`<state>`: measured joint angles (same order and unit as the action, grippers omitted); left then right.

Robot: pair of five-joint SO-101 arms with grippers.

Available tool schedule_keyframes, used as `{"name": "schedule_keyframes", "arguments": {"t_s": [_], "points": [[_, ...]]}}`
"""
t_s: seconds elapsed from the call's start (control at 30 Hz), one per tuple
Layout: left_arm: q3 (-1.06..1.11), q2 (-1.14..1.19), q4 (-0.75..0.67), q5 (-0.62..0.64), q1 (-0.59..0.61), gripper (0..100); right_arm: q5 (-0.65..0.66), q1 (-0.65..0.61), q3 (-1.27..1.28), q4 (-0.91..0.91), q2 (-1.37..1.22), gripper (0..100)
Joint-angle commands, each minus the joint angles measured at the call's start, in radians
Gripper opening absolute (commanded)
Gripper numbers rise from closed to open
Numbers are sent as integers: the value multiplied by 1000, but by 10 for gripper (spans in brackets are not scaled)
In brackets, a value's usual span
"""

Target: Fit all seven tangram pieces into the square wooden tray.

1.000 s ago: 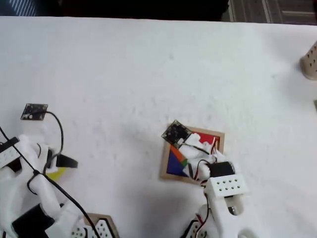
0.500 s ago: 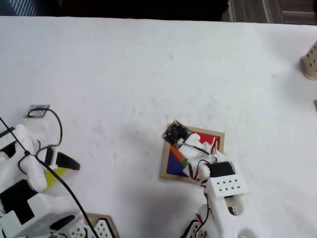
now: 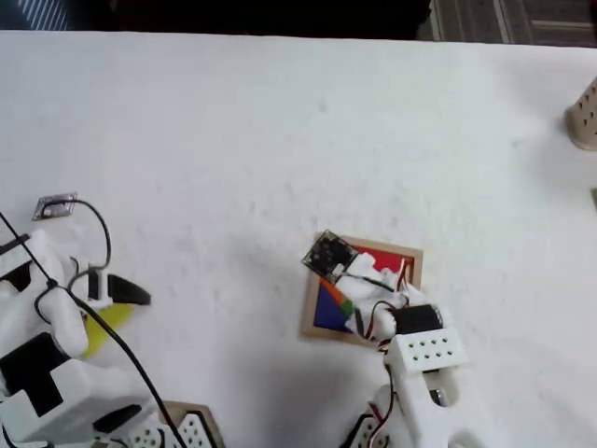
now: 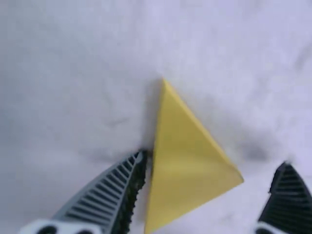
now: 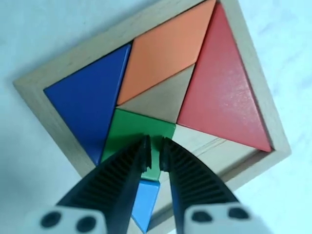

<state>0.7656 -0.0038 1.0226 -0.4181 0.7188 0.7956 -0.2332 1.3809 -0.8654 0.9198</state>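
Left arm (image 3: 42, 373) shifted; tray (image 5: 73, 61) holds several pieces (image 5: 222, 87).

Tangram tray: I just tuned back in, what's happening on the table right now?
The right gripper hangs over the square wooden tray, its fingers nearly closed just above the green piece. Dark blue, orange, red and light blue pieces also lie in the tray, and some bare wood shows between them. Off to the side, the left gripper is open and straddles the yellow triangle, which lies flat on the white table, not yet in the tray.
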Motion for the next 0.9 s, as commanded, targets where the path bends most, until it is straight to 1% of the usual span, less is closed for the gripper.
{"name": "schedule_keyframes", "arguments": {"t_s": [0.0,0.23,0.33,0.4,0.5,0.53,0.63,0.77,0.87], "points": [[-51,-4,-2,-61,-16,392,17,-2,0,-13,-2,45],[-11,-5,-6,-193,2,392,17,-2,0,-13,-2,45],[-9,2,-55,-209,28,385,17,-2,0,-13,-2,45],[8,2,-89,-230,35,347,17,-2,0,-13,-2,45],[83,-4,-155,-313,27,290,17,-2,0,-13,-2,45],[103,-4,-189,-321,27,282,17,-1,0,-13,-2,45],[124,-4,-272,-275,28,291,17,-2,0,-13,-2,45],[121,-5,-279,-262,27,308,17,-2,0,-13,-2,45],[120,-5,-281,-264,27,287,17,-1,0,-13,-2,45]]}}
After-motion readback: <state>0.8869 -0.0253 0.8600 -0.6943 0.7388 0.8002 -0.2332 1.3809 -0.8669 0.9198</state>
